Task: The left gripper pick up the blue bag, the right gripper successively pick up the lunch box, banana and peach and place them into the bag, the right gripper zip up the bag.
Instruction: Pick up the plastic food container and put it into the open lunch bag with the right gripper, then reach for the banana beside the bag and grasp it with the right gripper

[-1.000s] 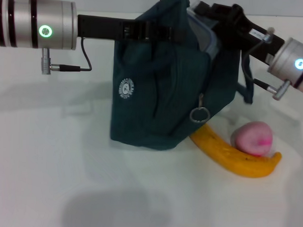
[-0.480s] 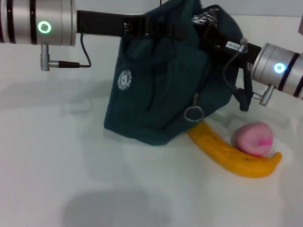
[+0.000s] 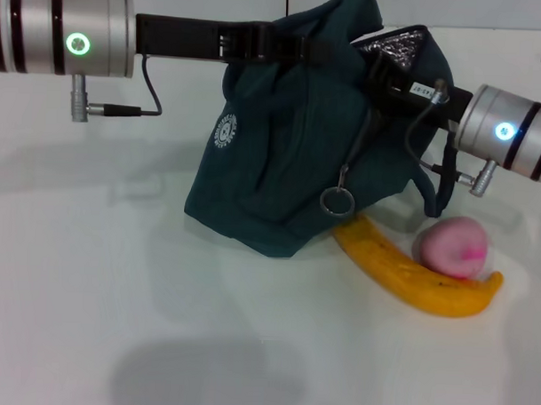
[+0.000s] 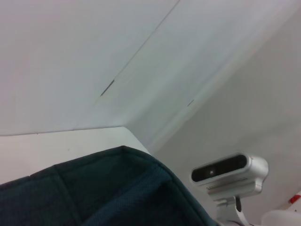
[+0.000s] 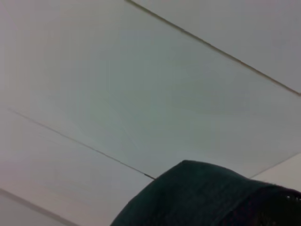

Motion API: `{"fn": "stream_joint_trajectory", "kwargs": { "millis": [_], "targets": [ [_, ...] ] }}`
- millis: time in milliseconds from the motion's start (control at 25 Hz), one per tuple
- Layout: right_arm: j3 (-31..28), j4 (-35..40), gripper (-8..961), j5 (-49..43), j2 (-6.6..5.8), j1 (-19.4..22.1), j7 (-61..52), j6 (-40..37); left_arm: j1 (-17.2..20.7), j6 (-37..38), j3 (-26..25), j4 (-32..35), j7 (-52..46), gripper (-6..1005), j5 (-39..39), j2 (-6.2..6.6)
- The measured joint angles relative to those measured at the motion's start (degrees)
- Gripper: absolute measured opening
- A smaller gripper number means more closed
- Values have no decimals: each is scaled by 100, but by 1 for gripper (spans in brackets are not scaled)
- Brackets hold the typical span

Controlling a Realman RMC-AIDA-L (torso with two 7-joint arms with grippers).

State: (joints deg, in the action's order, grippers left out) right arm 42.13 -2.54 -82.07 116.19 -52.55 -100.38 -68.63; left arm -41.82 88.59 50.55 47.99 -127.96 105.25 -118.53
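Observation:
The blue bag [image 3: 281,158], dark teal with a white round logo, hangs tilted with its bottom on the white table. My left gripper [image 3: 280,45] is shut on its top edge. My right gripper [image 3: 392,78] reaches from the right into the bag's open mouth, where the silver lining [image 3: 402,45] shows. The lunch box is hidden. On the table right of the bag lies the yellow banana [image 3: 410,274], one end under the bag. The pink peach [image 3: 451,246] rests against it. Both wrist views show bag fabric [image 4: 117,188] [image 5: 202,197] and white wall panels.
A metal zip ring [image 3: 336,201] dangles on the bag's front. A dark strap [image 3: 438,186] hangs at the bag's right side, near the peach. The white table [image 3: 117,277] stretches left and forward. My right wrist camera shows in the left wrist view.
The bag's top has swung right and the bag has tilted further. My right gripper has dropped and gone deeper into the mouth. The grey lunch box seen at the opening earlier no longer shows.

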Motion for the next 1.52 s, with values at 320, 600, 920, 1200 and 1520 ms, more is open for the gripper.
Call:
{"fn": "stream_joint_trajectory", "kwargs": {
  "millis": [320,600,920,1200,1520],
  "targets": [
    [-54,394,421,142,0,436,361,-462,39,-45,-2,0,9,56,9,10],
    [-27,673,514,380,0,879,1052,-1415,54,-83,-25,0,91,56,22,9],
    [-55,817,587,814,-9,1635,2331,-2426,146,-255,-76,-8,211,56,18,1],
    [-59,973,574,1609,-39,2593,2980,-2988,221,-345,-89,-9,219,56,14,1],
    [-65,329,581,2159,0,3084,4930,-3172,288,-427,-98,-9,253,57,14,-21]
  ]
}}
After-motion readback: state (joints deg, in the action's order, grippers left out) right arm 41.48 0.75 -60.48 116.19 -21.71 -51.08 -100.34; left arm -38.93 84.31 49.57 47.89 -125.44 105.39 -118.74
